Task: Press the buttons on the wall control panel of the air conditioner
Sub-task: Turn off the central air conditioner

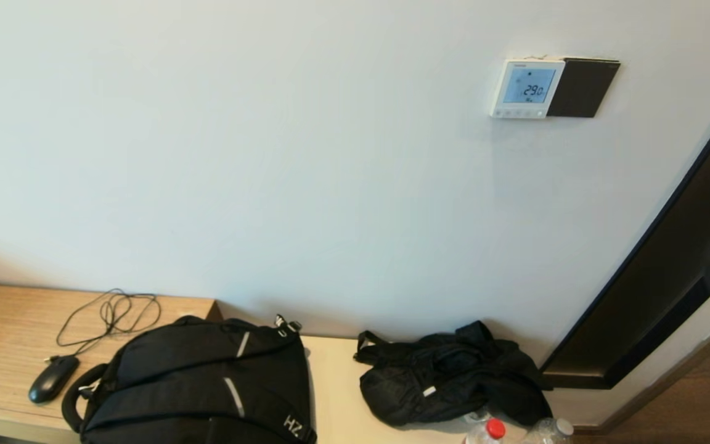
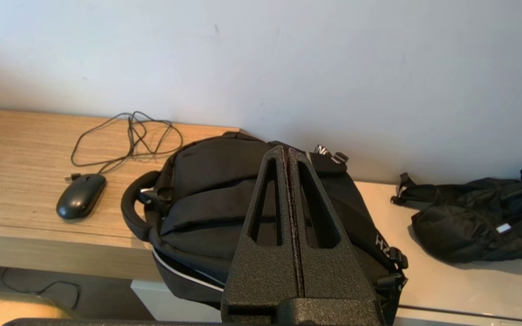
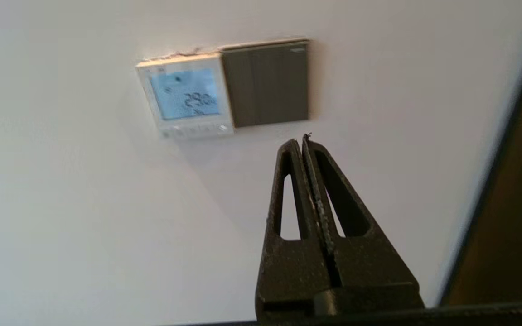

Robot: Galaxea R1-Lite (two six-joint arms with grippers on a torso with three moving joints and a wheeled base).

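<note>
While the right pincer (image 3: pixel 301 140) is hanging in the air with its fingers pressed together on nothing, the air conditioner control panel (image 3: pixel 186 96) is sitting on the wall (image 1: pixel 269 154) beyond its tips, apart from them. Its lit screen (image 1: pixel 529 85) is showing 29.0, a row of buttons (image 3: pixel 195 131) is running along the panel's edge nearest the pincer, and a dark switch plate (image 3: pixel 265 81) is touching the panel's side. The left pincer (image 2: pixel 287 151), also clamped narrow and empty, is hovering over a black backpack (image 2: pixel 224 203) on the desk (image 2: pixel 16 149); a corded mouse (image 2: pixel 81 196) and a crumpled black bag (image 2: pixel 478 222) are lying to either side.
</note>
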